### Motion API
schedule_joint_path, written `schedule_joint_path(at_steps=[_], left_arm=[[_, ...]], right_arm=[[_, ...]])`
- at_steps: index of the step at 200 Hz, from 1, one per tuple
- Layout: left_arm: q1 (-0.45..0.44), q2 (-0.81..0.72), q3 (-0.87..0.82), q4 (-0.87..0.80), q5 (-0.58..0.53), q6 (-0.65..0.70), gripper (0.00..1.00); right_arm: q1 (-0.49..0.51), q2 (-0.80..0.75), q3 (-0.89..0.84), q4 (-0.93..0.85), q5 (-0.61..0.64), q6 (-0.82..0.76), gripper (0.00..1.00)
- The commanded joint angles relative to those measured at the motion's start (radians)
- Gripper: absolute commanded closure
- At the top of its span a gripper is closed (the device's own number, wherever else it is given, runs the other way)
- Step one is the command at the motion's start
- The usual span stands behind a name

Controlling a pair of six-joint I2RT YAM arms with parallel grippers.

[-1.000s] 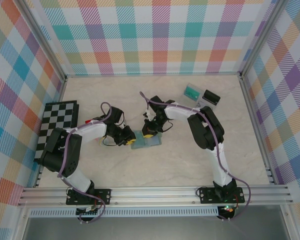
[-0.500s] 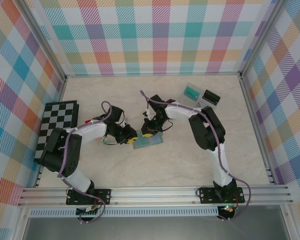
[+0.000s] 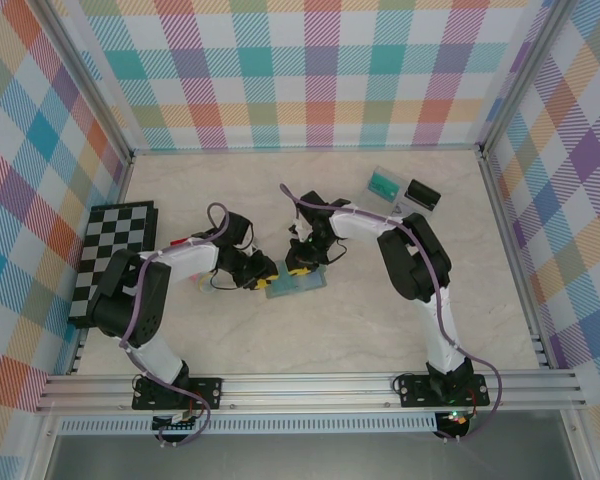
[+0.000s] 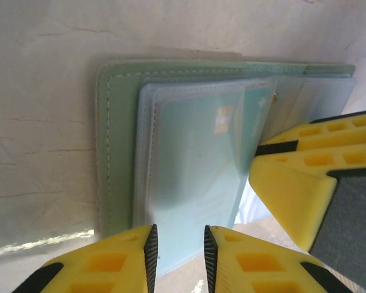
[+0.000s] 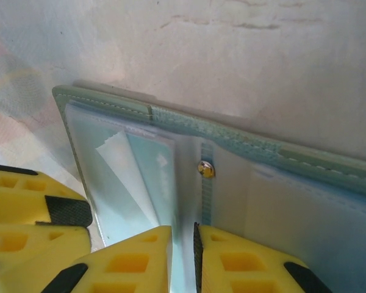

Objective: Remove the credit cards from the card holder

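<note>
From above, the card holder point(image 3: 296, 285) lies opened flat near the middle of the table point(image 3: 380, 330). The left gripper point(image 3: 263, 272) is low at its left end and the right gripper point(image 3: 299, 265) is low at its far edge. A few small things lie loose to the left of the holder, partly hidden by the left arm. The tabletop is pale and marbled. A chequered board point(image 3: 115, 255) lies at its left side and a clear tray point(image 3: 388, 184) at the far right. Pastel plaid walls in an aluminium frame close it in.

In the left wrist view, that gripper's jaws stand a little apart at the holder's near edge, released, with nothing pinched between them. A pale teal credit card point(image 4: 195, 171) sits inside a clear sleeve.

In the right wrist view, the jaws are barely parted astride a clear sleeve leaf beside the snap stud point(image 5: 203, 169). Whether they bite the leaf I cannot tell. A card is tucked in here too, so both these cards have yet to come out.
</note>
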Motion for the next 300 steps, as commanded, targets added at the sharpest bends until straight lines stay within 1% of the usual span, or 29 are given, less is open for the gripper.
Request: schedule_joint_path(at_steps=[1, 37, 73, 95, 120, 139, 152, 185, 203, 223, 259, 300], left_arm=[[-0.011, 0.026, 0.028, -0.009, -0.021, -0.014, 0.72], [-0.013, 0.032, 0.034, -0.03, -0.053, -0.012, 0.7], [-0.013, -0.014, 0.044, -0.07, -0.08, 0.006, 0.7], [-0.013, -0.028, 0.049, -0.088, -0.1, 0.019, 0.69], [-0.013, -0.002, 0.049, -0.067, -0.072, 0.019, 0.69], [-0.013, 0.014, 0.044, -0.018, -0.021, 0.002, 0.72], [-0.013, 0.012, 0.05, -0.014, -0.016, -0.001, 0.75], [-0.012, -0.021, 0.073, -0.102, -0.115, 0.014, 0.76], [-0.012, -0.039, 0.069, -0.119, -0.136, 0.02, 0.75], [-0.013, -0.047, 0.06, -0.109, -0.122, 0.02, 0.75], [-0.012, -0.048, 0.049, -0.045, -0.07, 0.007, 0.79], [-0.013, -0.016, 0.056, -0.037, -0.057, 0.007, 0.77]], right_arm=[[0.01, 0.009, -0.002, -0.042, 0.014, -0.026, 0.82], [0.018, 0.034, 0.01, -0.077, 0.057, -0.044, 0.82], [0.027, 0.058, 0.023, -0.117, 0.134, -0.057, 0.83], [0.034, 0.07, 0.027, -0.13, 0.162, -0.059, 0.84], [0.041, 0.082, 0.035, -0.141, 0.185, -0.062, 0.84], [0.045, 0.09, 0.039, -0.144, 0.191, -0.064, 0.84], [0.046, 0.095, 0.042, -0.149, 0.198, -0.062, 0.84], [0.048, 0.107, 0.048, -0.158, 0.222, -0.058, 0.86], [0.049, 0.11, 0.049, -0.161, 0.233, -0.056, 0.86], [0.049, 0.112, 0.047, -0.163, 0.237, -0.055, 0.87], [0.051, 0.115, 0.046, -0.16, 0.237, -0.053, 0.87], [0.05, 0.115, 0.045, -0.159, 0.229, -0.053, 0.87]])
